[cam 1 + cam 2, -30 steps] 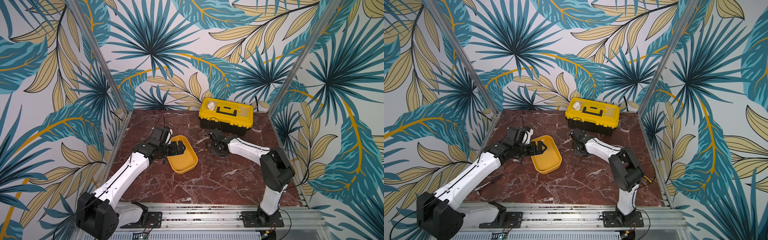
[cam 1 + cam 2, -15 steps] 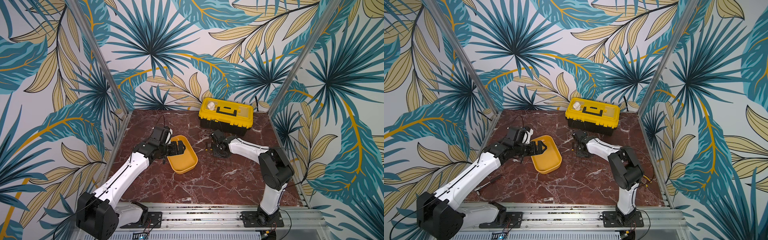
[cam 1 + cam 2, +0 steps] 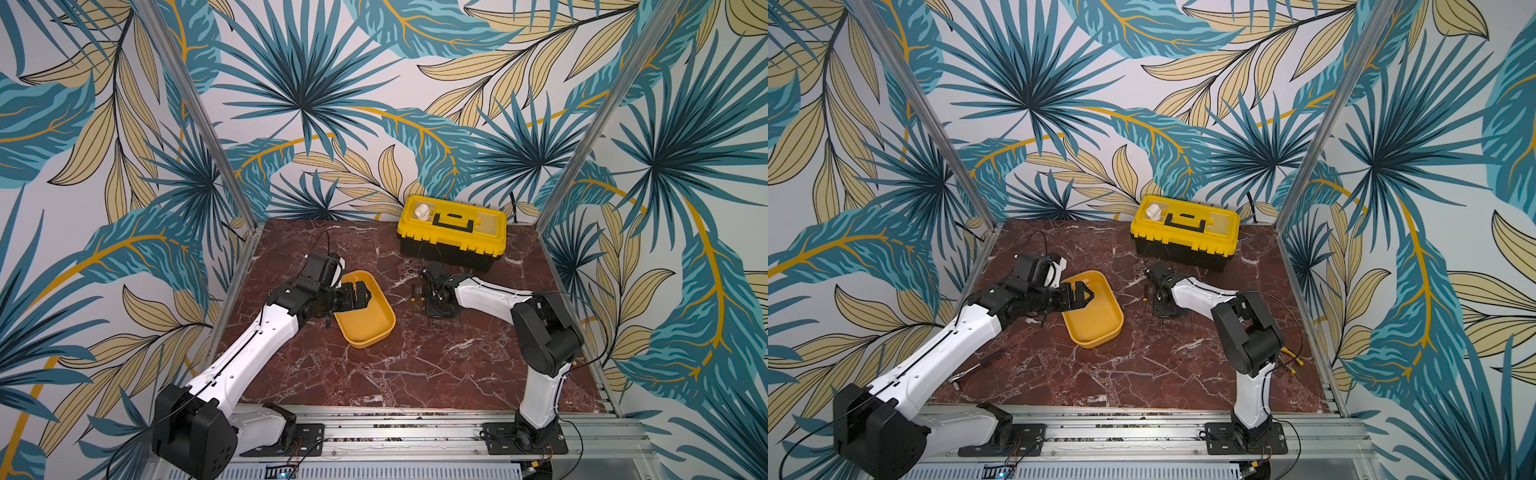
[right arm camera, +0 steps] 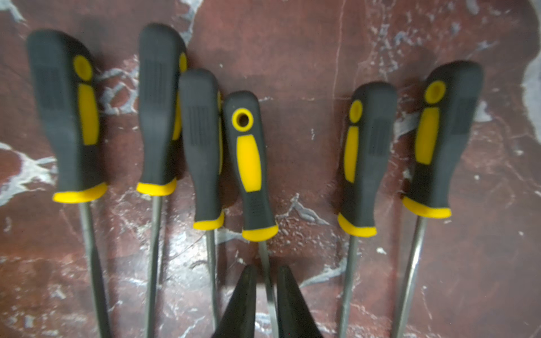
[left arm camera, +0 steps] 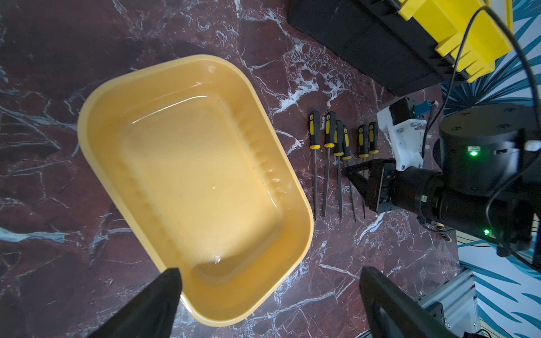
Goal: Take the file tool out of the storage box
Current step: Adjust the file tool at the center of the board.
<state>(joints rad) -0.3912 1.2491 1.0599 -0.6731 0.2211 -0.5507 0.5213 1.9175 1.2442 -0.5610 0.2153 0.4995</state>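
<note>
- The storage box (image 5: 199, 175) lies empty on the marble table (image 5: 44, 204).
- One file tool (image 4: 248, 164) lies beside it among five other files (image 5: 314, 131).
- The right gripper (image 4: 266, 272) straddles its shank, jaws narrow; whether they pinch it, I cannot tell.
- The left gripper (image 5: 269, 275) gapes wide above the box.
- This looks like the set-down. Next it should lift clear without nudging neighbours.

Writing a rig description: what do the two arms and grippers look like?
Both the left arm and right arm have white link shells joined by black joints, with thin black cables looping alongside. The left gripper and right gripper are black with tapered, pointed fingers. Green lights glow on the right arm.
</note>
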